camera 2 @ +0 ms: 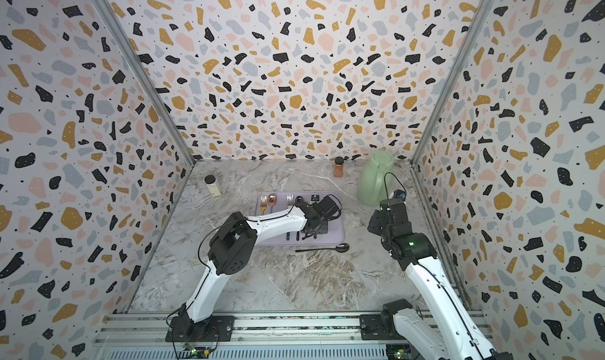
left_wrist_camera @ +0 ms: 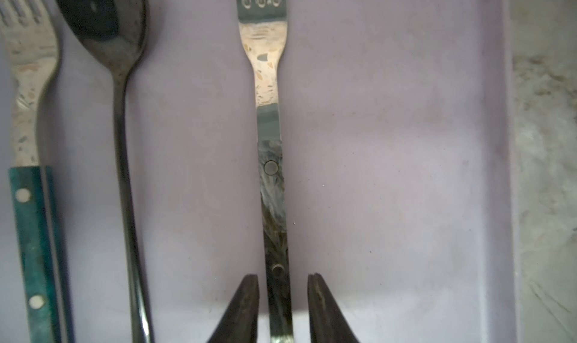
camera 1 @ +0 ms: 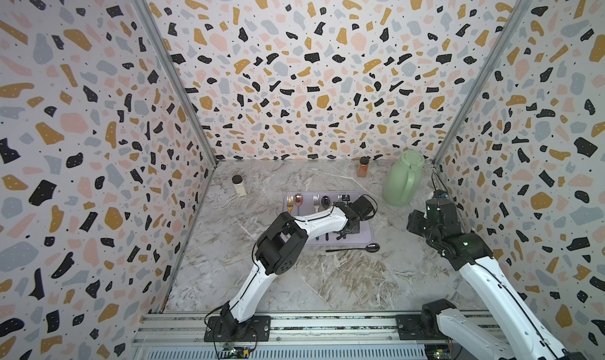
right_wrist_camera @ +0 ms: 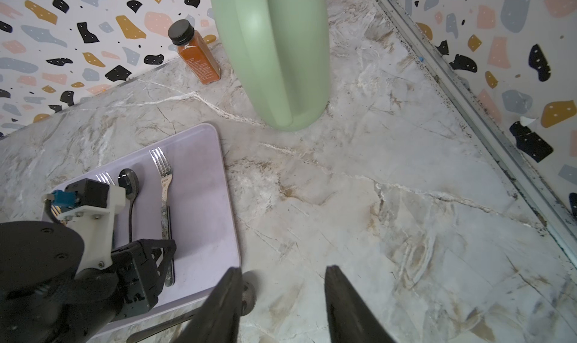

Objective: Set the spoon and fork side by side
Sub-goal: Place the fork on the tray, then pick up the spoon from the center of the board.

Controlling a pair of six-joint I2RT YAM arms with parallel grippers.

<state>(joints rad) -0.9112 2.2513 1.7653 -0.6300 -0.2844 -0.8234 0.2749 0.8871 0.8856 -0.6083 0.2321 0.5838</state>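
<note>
Though cropped (tines, butt), fork (left_wrist_camera: 271,185) within parted left tool (left_wrist_camera: 282,277).

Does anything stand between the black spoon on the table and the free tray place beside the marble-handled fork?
Yes: the left end effector hangs open astride that fork's handle at the tray's near end, beside the free place. Nothing else visible blocks the spoon.

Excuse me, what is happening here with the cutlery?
The left gripper is low over the lilac tray, jaws open on either side of the handle of a fork, which lies flat, not gripped. A black spoon lies on the table beside the tray, not yet paired. The right gripper hovers open and empty near the green jug.
</note>
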